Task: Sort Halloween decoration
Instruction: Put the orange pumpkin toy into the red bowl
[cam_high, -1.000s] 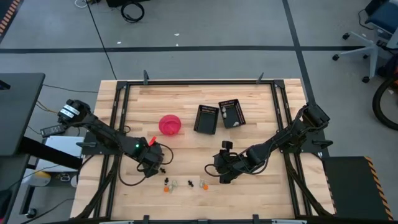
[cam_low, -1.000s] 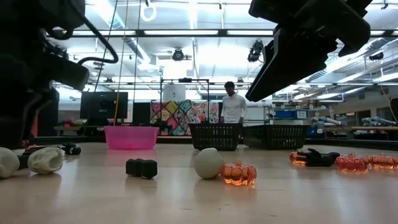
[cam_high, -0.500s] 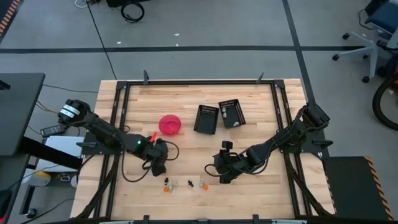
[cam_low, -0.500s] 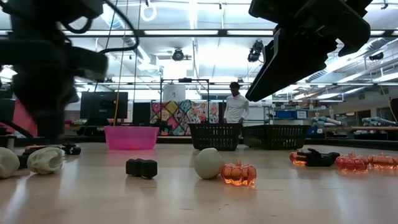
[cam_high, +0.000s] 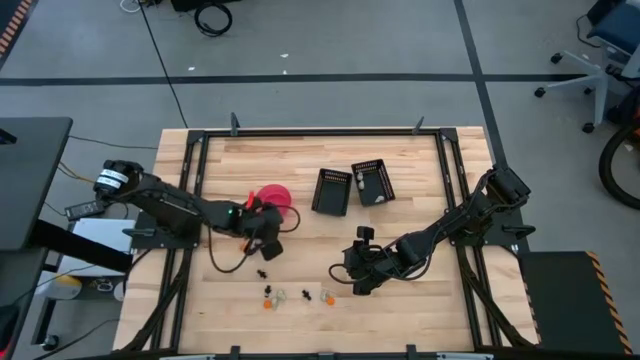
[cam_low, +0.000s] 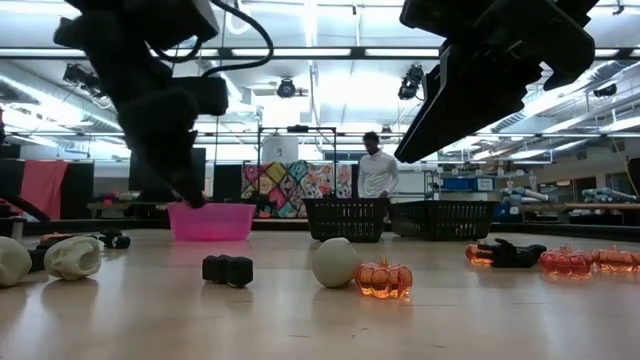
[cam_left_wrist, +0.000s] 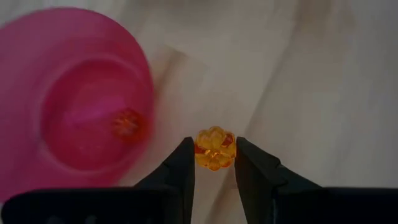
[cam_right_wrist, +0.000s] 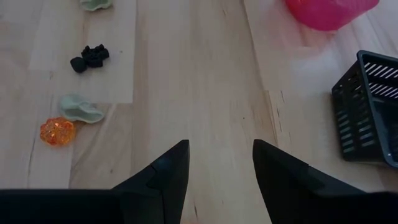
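Orange pumpkin trinket (cam_left_wrist: 214, 148) pinched in my left gripper (cam_left_wrist: 214, 163), just beside pink bowl (cam_left_wrist: 37, 74) | one orange piece (cam_left_wrist: 127, 123) already inside | right gripper (cam_right_wrist: 214, 165) open, idle | several trinkets (cam_high: 296, 295) still on near table.

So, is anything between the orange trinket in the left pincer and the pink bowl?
Nothing visible. The left pincer holds the orange trinket in the air beside the pink bowl, with only bare table between them. One orange piece already lies inside.
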